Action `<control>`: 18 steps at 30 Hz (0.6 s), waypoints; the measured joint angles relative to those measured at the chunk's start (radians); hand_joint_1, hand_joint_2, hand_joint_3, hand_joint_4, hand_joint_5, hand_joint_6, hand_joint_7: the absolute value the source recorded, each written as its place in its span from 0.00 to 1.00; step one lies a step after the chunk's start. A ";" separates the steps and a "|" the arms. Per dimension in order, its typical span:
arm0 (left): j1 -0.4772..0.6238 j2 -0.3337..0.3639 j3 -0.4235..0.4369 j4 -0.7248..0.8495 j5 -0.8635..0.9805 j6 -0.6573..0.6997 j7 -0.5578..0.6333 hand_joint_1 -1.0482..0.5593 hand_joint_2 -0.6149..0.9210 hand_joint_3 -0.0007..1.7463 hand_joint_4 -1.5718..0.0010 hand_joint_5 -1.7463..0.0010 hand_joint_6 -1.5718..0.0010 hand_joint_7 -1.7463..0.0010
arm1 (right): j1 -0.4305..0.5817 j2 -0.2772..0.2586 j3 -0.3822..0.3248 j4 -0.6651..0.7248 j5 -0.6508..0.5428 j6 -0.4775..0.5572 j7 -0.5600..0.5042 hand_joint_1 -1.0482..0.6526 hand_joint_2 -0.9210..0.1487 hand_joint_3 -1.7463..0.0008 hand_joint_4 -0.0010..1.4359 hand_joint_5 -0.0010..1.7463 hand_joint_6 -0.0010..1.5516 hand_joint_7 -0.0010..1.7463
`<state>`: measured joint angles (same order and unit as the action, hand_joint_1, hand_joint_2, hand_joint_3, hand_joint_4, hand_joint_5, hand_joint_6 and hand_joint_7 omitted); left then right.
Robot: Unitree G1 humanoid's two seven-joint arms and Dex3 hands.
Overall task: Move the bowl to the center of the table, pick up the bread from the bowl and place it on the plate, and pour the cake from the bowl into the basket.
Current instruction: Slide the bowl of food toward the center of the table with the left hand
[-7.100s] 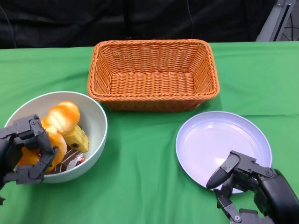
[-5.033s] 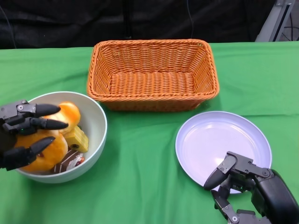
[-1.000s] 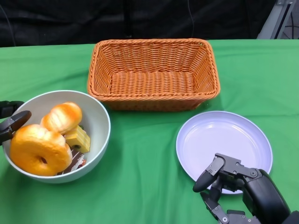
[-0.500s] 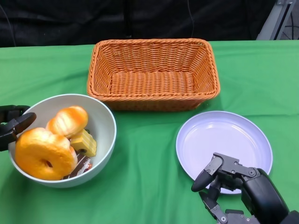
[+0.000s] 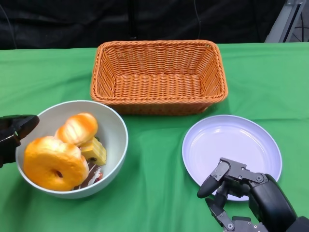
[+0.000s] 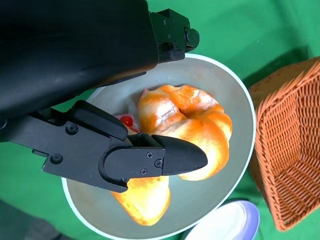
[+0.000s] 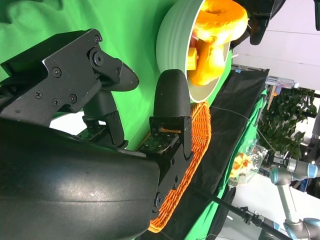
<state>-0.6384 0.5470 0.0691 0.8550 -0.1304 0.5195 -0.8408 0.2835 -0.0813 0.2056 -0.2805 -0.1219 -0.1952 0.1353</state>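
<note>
The pale bowl [image 5: 118,130] sits at the table's front left and holds a large ring-shaped bread [image 5: 54,163], a smaller bun [image 5: 77,128], a yellow cake [image 5: 95,151] and a dark wrapped piece [image 5: 91,175]. My left hand [image 5: 12,137] is open at the bowl's left rim. In the left wrist view one finger [image 6: 165,157] lies over the bread [image 6: 200,130] inside the bowl [image 6: 245,115]. My right hand [image 5: 246,198] hovers at the near edge of the white plate [image 5: 231,145], fingers half curled and holding nothing. The orange basket [image 5: 158,77] stands behind.
Green cloth covers the table, with bare cloth between bowl and plate [image 5: 154,159]. A black backdrop runs along the far edge. The right wrist view shows the bowl [image 7: 172,40] and the basket [image 7: 192,165] beyond my right fingers [image 7: 170,100].
The bowl has slid to the right along with my left hand on its rim, and the bread inside has shifted slightly. My right hand has barely moved.
</note>
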 measured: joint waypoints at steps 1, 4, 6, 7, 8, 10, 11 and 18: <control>0.002 0.000 0.000 -0.009 -0.003 0.016 -0.002 0.20 1.00 0.23 1.00 1.00 1.00 1.00 | 0.000 0.000 0.000 -0.002 0.000 0.000 0.000 0.67 0.36 0.44 0.51 0.96 0.44 0.76; 0.012 -0.001 0.001 -0.034 -0.021 0.056 -0.004 0.20 1.00 0.22 1.00 1.00 1.00 1.00 | 0.000 0.000 0.001 -0.003 -0.003 0.000 0.000 0.67 0.36 0.44 0.52 0.96 0.44 0.76; 0.023 -0.002 0.001 -0.060 -0.032 0.085 -0.009 0.19 1.00 0.22 1.00 1.00 1.00 1.00 | 0.000 0.000 0.001 -0.005 -0.005 0.000 -0.001 0.67 0.36 0.44 0.52 0.95 0.44 0.76; 0.028 -0.003 0.001 -0.072 -0.038 0.102 -0.013 0.19 1.00 0.22 1.00 1.00 1.00 1.00 | 0.000 0.000 0.001 -0.006 -0.005 0.000 -0.001 0.67 0.36 0.43 0.52 0.95 0.44 0.76; 0.032 -0.004 0.001 -0.087 -0.042 0.123 -0.015 0.19 1.00 0.22 1.00 1.00 1.00 1.00 | 0.000 0.000 0.001 -0.006 -0.005 0.000 -0.001 0.67 0.36 0.43 0.52 0.95 0.44 0.76; 0.038 -0.006 0.001 -0.110 -0.059 0.156 -0.020 0.19 1.00 0.22 1.00 1.00 1.00 1.00 | 0.000 0.000 0.001 -0.006 -0.003 0.000 -0.001 0.68 0.36 0.43 0.52 0.95 0.44 0.76; 0.044 -0.007 0.001 -0.124 -0.064 0.168 -0.023 0.20 1.00 0.23 1.00 1.00 1.00 1.00 | 0.000 0.000 0.001 -0.006 -0.002 0.000 -0.001 0.68 0.37 0.43 0.51 0.95 0.44 0.76; 0.079 -0.012 -0.010 -0.196 -0.089 0.236 -0.044 0.20 1.00 0.25 1.00 1.00 1.00 1.00 | 0.000 0.000 0.001 -0.008 -0.003 0.006 -0.001 0.67 0.37 0.43 0.51 0.95 0.44 0.76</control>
<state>-0.5597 0.5346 0.0589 0.6594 -0.2195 0.7550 -0.8847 0.2833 -0.0812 0.2066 -0.2883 -0.1248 -0.1892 0.1341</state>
